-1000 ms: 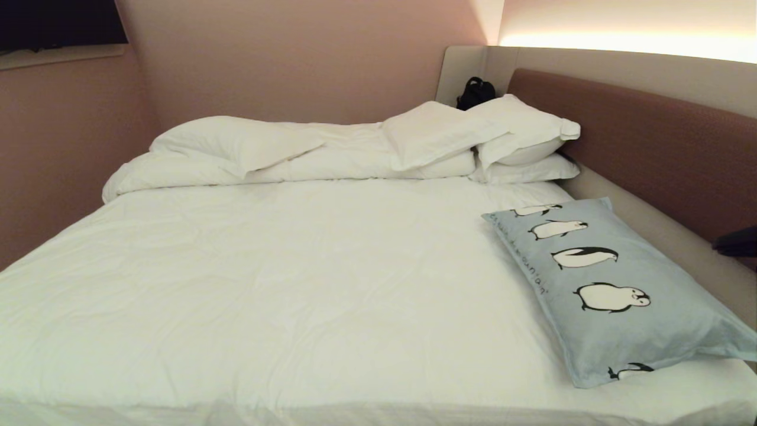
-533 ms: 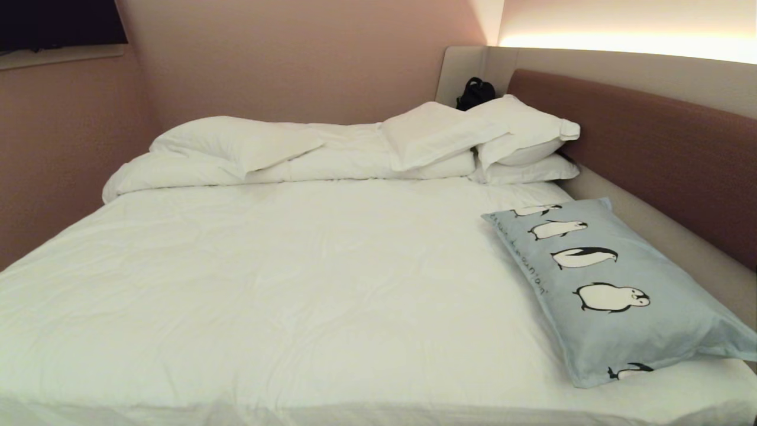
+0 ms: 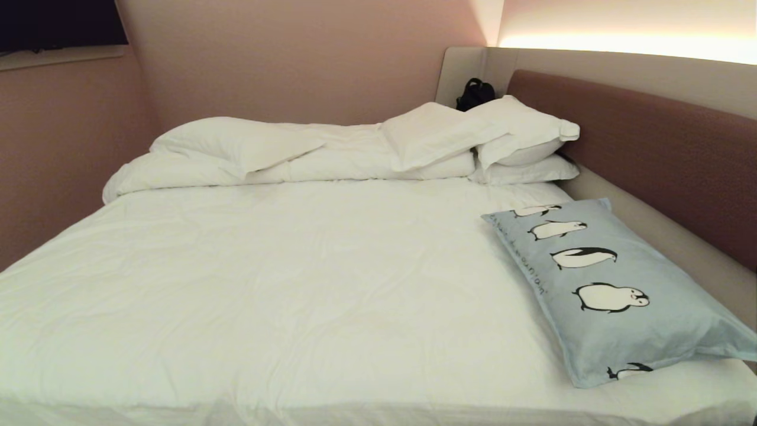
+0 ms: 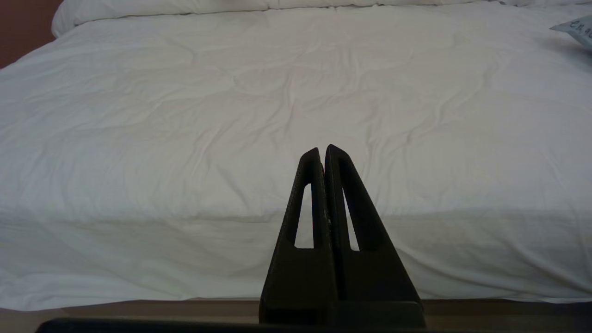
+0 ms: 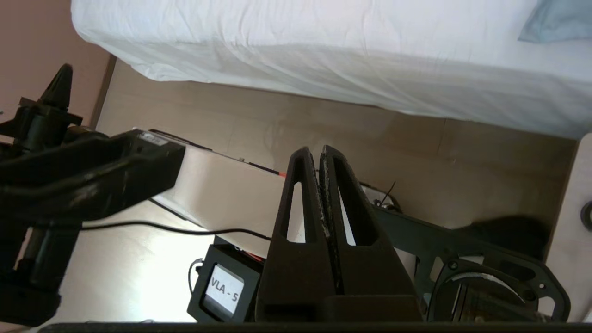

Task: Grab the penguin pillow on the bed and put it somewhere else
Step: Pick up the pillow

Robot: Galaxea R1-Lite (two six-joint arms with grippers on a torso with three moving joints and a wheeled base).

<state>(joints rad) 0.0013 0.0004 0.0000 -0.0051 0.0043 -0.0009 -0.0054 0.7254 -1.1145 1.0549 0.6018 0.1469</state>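
The rectangular pale blue-grey penguin pillow, its flanged cover printed with a row of black-and-white penguins and a line of small script, lies flat on the large bed with its white sheet, close beside the brown padded headboard and its beige surround. Neither gripper touches it. The left gripper, a pair of black tapered fingers pressed together tip to tip and holding nothing, points level at the near edge of the mattress; the wrinkled sheet stretches away beyond its tips, and one corner of the penguin pillow shows far ahead of the fingers and well off to their right. The right gripper likewise has its black fingers closed against each other and empty; it points down over the pale wooden floor and parts of the robot's own base, including a small black box with a white label reading "VLA - 5". Past its fingertips hangs the side of the bed's sheet, and a blue-grey corner of the pillow sits well beyond them and off to one side. Further along the bed, far from both grippers, a bunched white duvet and stacked plain white pillows lie against the pink wall, with a small black object behind them.
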